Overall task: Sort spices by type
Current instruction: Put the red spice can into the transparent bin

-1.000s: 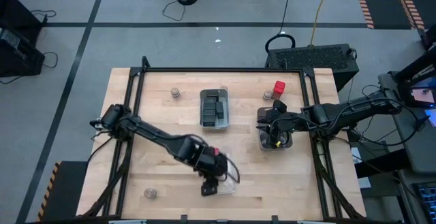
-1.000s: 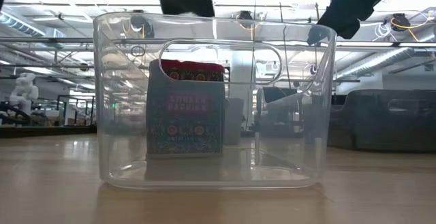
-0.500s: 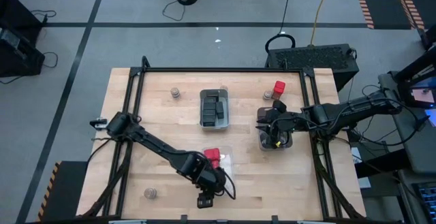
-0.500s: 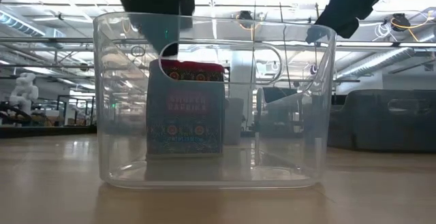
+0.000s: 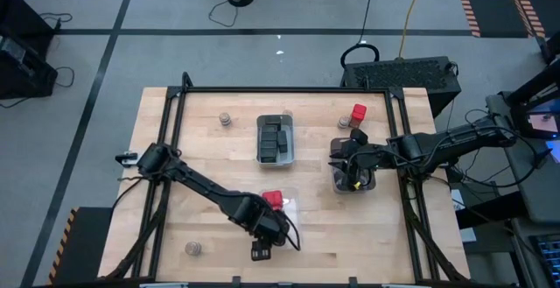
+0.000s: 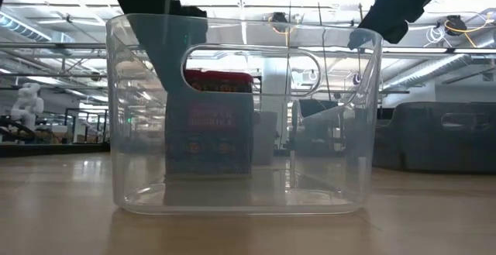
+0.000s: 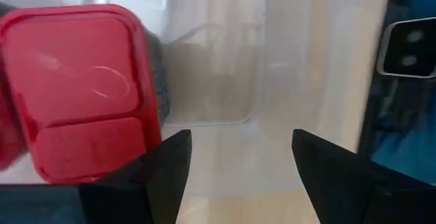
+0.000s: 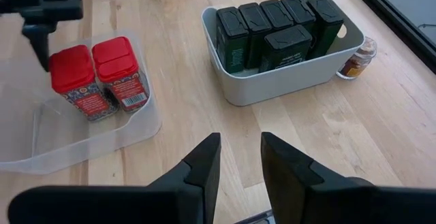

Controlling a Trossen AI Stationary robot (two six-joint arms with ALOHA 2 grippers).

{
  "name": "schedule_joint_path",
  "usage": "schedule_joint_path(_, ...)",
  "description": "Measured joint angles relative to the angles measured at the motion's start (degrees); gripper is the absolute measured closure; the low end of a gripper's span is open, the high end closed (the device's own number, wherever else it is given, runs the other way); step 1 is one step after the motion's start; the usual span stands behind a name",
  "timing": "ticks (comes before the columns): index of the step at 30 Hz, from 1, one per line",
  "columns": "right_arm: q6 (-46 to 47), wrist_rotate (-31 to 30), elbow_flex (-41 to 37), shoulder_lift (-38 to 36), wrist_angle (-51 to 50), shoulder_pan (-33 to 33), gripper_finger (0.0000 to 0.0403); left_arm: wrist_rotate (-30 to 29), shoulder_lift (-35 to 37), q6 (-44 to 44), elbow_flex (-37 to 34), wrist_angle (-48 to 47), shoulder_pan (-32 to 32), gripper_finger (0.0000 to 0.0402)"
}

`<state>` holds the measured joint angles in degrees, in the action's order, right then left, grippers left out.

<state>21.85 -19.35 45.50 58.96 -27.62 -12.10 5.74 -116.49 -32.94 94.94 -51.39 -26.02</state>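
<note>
While hanging empty and parted over the near table edge, left tool (image 5: 261,253) nearest red blocks (image 8: 97,75) in clear tray (image 8: 41,157); right tool (image 8: 237,157) empty, slightly parted.

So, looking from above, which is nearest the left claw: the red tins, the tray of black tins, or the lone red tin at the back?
From the left gripper:
1. Red tins, just beside it.
2. Tray of black tins, mid-table.
3. Lone red tin, far back right.

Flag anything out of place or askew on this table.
Nothing is spilled or tipped. One red block stands alone at the back right, apart from the clear tray holding two reds. Round jars sit loose outside any tray.
</note>
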Motion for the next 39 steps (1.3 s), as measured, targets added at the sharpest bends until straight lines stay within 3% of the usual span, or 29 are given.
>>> schedule_joint_path(7, 0.00, 0.00, 0.00, 0.00, -0.02, 0.01, 0.0314, -1.18, 0.00, 0.30, 0.00, -0.62, 0.82, 0.0142)
schedule_joint_path(10, -0.01, 0.00, 0.00, 0.00, -0.04, 0.00, 0.0314, 1.72, 0.51, 0.50, 0.00, -0.29, 0.76, 0.0142)
schedule_joint_path(18, -0.02, 0.00, 0.00, 0.00, -0.04, 0.00, 0.0314, 3.52, 8.35, 0.57, 0.00, 4.56, 1.20, 0.0142)
schedule_joint_path(23, 0.30, -0.95, 0.00, 0.00, -0.09, 0.02, 0.0314, -5.19, 15.47, 0.21, 0.06, 4.42, 2.89, 0.0142)
schedule_joint_path(31, 3.55, -15.18, 0.68, 0.00, -0.77, 6.16, 0.0314, -19.36, 23.95, 1.94, 0.07, -8.92, 9.09, 0.0142)
schedule_joint_path(35, -0.69, -11.77, 4.70, 0.00, -0.87, 13.36, 0.0314, -23.63, 28.49, 3.36, -1.67, -13.59, 12.04, 0.0142)
schedule_joint_path(39, -0.94, -8.59, 11.25, 0.46, -3.59, 20.74, 0.0306, -25.08, 34.89, 3.97, -7.72, -13.49, 15.03, 0.0142)
